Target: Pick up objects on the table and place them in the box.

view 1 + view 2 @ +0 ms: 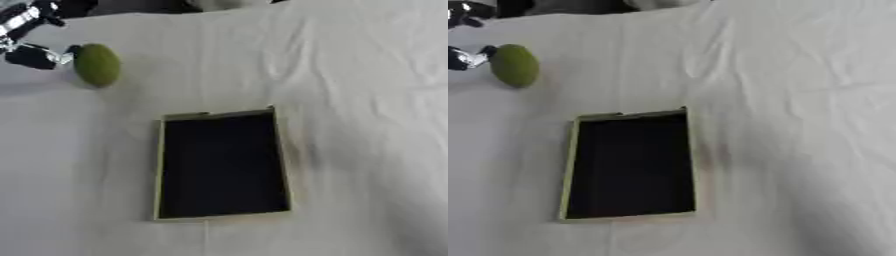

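A green oval object (96, 65) lies on the white cloth at the far left. My left hand (33, 56) comes in from the upper left corner, black with silver joints. One fingertip (66, 55) touches the object's left side, and the other fingers (24, 19) stay apart above it, so the hand is open with nothing curled round the object. The box (158, 165), a flat rectangular tray with pale yellow walls and a black inside, sits in the middle of the table with nothing in it. My right hand shows in neither view.
A wrinkled white cloth (367, 100) covers the whole table. Dark shapes lie past the table's far edge at the top.
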Action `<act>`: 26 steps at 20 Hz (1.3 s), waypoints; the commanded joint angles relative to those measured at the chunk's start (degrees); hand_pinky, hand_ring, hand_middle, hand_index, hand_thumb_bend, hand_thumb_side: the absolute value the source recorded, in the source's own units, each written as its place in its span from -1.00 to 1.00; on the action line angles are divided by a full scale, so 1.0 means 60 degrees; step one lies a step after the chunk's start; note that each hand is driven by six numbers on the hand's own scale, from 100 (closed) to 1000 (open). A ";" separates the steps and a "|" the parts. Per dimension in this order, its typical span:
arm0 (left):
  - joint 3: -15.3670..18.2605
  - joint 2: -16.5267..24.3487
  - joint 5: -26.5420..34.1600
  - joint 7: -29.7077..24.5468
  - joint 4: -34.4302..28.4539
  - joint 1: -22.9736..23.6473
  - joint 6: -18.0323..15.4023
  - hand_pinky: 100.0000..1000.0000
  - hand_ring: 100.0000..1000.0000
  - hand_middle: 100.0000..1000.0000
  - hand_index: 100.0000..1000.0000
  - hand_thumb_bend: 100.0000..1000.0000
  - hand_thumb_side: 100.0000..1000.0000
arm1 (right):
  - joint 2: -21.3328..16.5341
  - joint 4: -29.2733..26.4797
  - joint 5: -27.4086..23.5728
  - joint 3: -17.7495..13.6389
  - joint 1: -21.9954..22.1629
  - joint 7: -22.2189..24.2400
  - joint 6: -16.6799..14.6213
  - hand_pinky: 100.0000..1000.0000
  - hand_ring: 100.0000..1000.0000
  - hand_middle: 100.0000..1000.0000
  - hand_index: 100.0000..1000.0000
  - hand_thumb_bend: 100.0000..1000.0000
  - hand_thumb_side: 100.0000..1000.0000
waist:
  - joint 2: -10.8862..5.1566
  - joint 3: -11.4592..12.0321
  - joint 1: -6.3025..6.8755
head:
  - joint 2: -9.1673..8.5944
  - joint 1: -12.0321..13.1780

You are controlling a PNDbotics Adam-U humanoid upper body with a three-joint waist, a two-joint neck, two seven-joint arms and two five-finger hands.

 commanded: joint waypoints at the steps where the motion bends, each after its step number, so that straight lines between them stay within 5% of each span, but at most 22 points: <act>1: -0.0082 0.0170 -0.0262 -0.2674 -0.0159 -0.0252 -0.2657 0.82 0.87 0.69 0.90 -0.55 -1.00 | -0.0157 -0.0190 -0.0088 0.0017 -0.0149 0.0040 0.0009 0.48 0.78 0.09 0.60 -1.00 -0.12 | -0.0206 -0.0025 -0.0011 | -0.0118 0.0034; 7: -0.0158 0.0086 -0.0753 -0.2931 -0.0134 -0.0265 -0.2657 0.85 0.89 0.70 0.90 -0.49 -1.00 | -0.0138 -0.0190 -0.0114 0.0042 -0.0205 0.0072 0.0029 0.48 0.78 0.09 0.60 -1.00 -0.12 | -0.0176 -0.0106 0.0018 | -0.0129 0.0061; 20: -0.0138 0.0149 -0.2061 -0.3022 0.0165 -0.0244 -0.2611 0.91 0.94 0.73 0.94 -0.36 -0.62 | -0.0157 -0.0190 -0.0183 0.0084 -0.0249 0.0124 0.0036 0.48 0.78 0.09 0.60 -1.00 -0.12 | -0.0155 -0.0188 0.0078 | -0.0151 0.0083; 26: -0.0214 0.0188 -0.3491 -0.2790 0.0240 -0.0233 -0.2323 0.91 0.93 0.71 0.96 -0.13 -0.38 | -0.0180 -0.0190 -0.0206 0.0102 -0.0242 0.0119 0.0052 0.48 0.78 0.08 0.60 -1.00 -0.12 | -0.0167 -0.0184 0.0111 | -0.0110 0.0094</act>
